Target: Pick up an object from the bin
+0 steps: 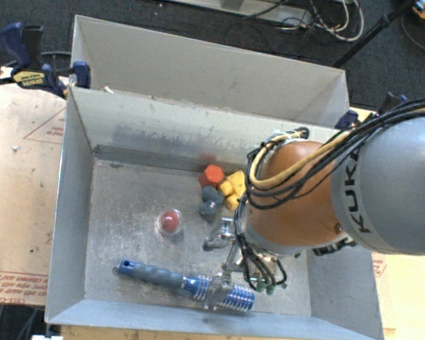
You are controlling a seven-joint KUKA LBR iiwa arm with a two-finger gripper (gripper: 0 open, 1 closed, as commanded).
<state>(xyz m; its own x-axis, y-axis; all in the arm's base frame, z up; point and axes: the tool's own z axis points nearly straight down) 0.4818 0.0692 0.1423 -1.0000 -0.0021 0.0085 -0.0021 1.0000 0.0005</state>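
The jaws are down at the near side of the bin (71, 207), right at the ribbed right end of a long blue brush-like tool (156, 276) lying along the near wall. Whether they are open or closed I cannot tell.

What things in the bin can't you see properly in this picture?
Camera view:
1. The yellow thing at the back: its right part is hidden behind the robot's orange cover.
2. The blue brush-like tool at the front: the gripper covers part of its ribbed end.
3. The small red round thing: too small to tell what it is.
4. The bin, right floor: hidden under the arm.
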